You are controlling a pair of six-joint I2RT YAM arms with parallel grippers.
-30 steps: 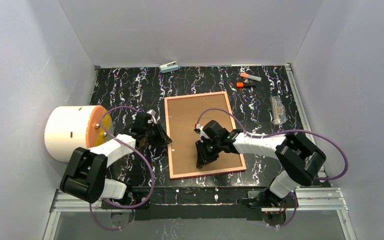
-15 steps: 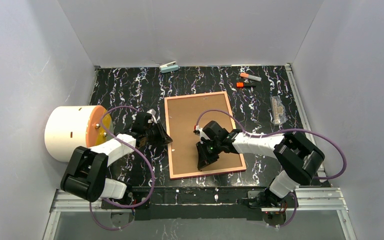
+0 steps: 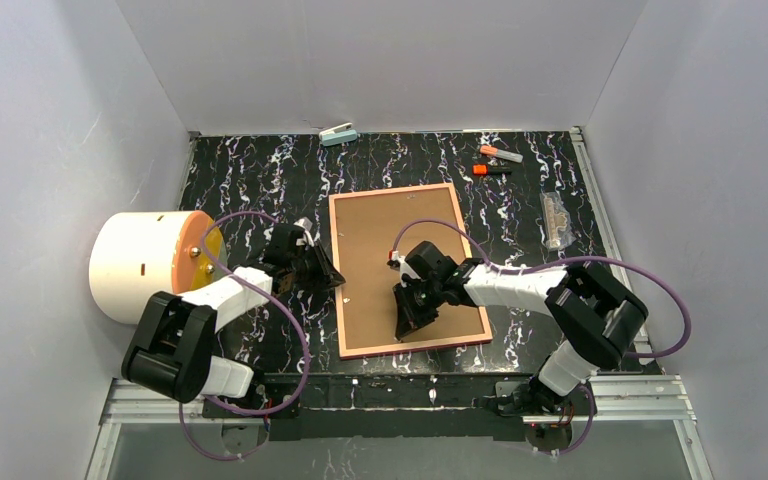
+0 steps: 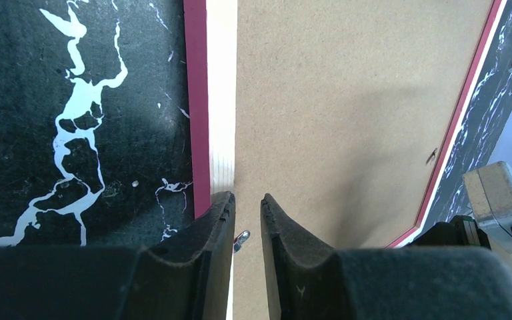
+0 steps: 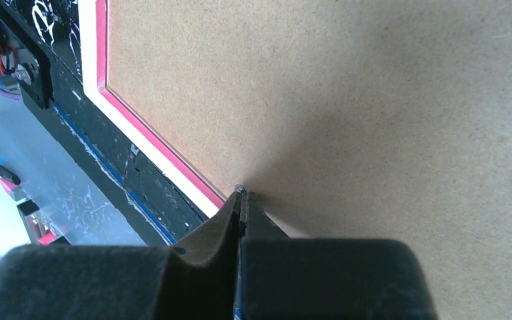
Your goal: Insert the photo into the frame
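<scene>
Here, pink frame [image 3: 415, 346] lies face down at centre of marbled desk [image 3: 250, 180], brown backing board [image 3: 370, 250] filling it. Left hand [image 4: 247, 200] at frame's 9 o'clock rail, fingers narrowly apart over small metal tab [image 4: 241, 237]. Right hand [image 5: 240, 197] pressed together, tips on board near 6 o'clock rail.

It looked like a robotics lab cell: white panels [image 3: 380, 60] walled a black marbled tabletop [image 3: 250, 170] left, right and far, two arms [image 3: 515, 285] bolted to a near metal rail [image 3: 660, 395].
</scene>
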